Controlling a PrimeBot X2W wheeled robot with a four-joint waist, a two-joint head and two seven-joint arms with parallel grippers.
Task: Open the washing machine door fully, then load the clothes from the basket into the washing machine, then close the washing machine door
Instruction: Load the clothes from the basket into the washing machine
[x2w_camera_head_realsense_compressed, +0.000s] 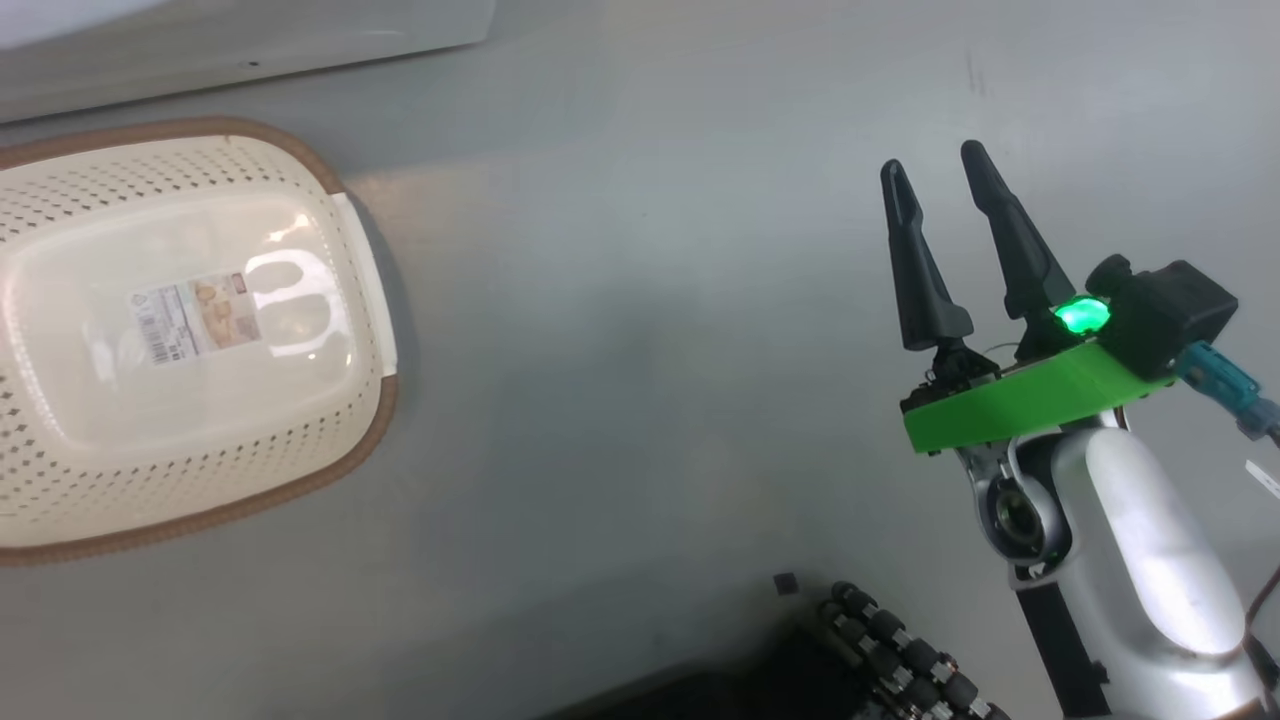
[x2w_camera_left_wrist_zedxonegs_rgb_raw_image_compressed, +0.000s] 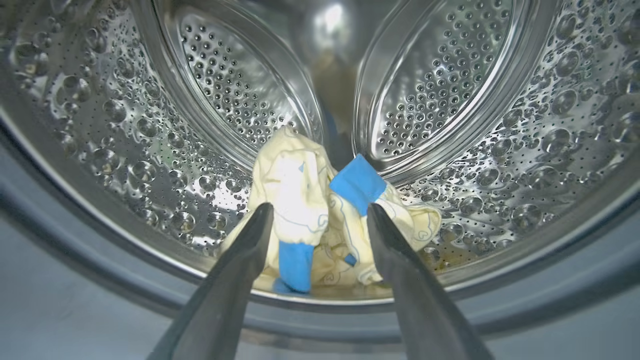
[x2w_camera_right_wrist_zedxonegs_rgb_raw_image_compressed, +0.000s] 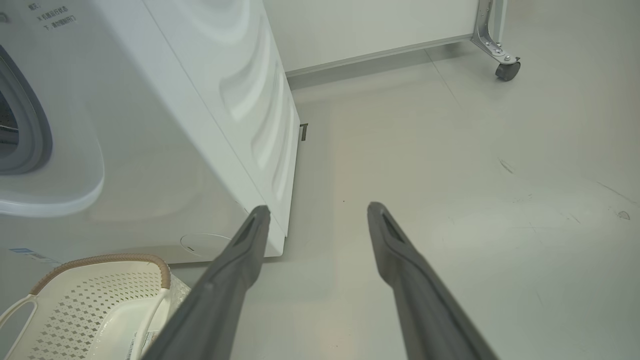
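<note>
Clothes, location: you will find the clothes inside the washing machine, heaped on the low side of the steel drum, just behind its front rim.
Left arm, pose: your left gripper points straight into the drum mouth, one finger on either side of the heap.
Left gripper, state: fingers spread wide with nothing clamped between them. Whether the tips brush the fabric cannot be told.
Right arm, pose: your right gripper hangs over bare floor, well apart from the basket. Its fingers point away from the robot, and the pale forearm shows below it.
Right gripper, state: fingers spread wide, holding nothing.
Clothes, appearance: crumpled pale cream-yellow fabric with faint blue line prints. One blue trim patch is folded up at the upper right, and a blue strip hangs at the front.
Basket: the basket stands on the floor at the left of the head view. Its floor is bare, with the label sticker in plain sight. In the right wrist view it sits just before the lower front of the washing machine.
Surroundings: a grey gasket rings the drum mouth. A caster wheel stands well beyond the machine. A black ribbed conduit lies at the bottom of the head view.
Obstruction: the left fingers cover the lower flanks of the heap.
</note>
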